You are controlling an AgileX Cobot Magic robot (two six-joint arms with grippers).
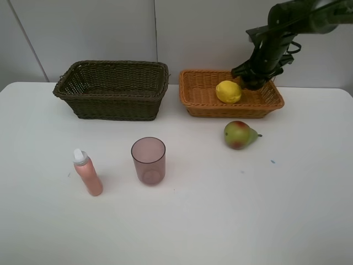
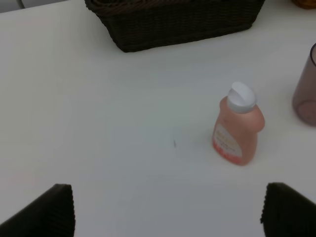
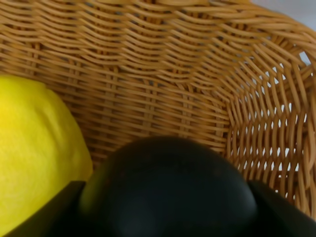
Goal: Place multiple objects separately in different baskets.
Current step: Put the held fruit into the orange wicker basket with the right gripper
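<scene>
My right gripper clamps the mangosteen across its round middle, low in the orange basket; I judge it hard, smooth, light, and apt to roll.

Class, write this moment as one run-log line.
right end effector: gripping mangosteen in orange basket, beside lemon | left end effector: open, over table near bottle | on table: pear, cup, bottle

On the white tabletop, a dark basket sits upper left and an orange basket upper right. Below them, from left: pink bottle, mauve cup, pear.
</scene>
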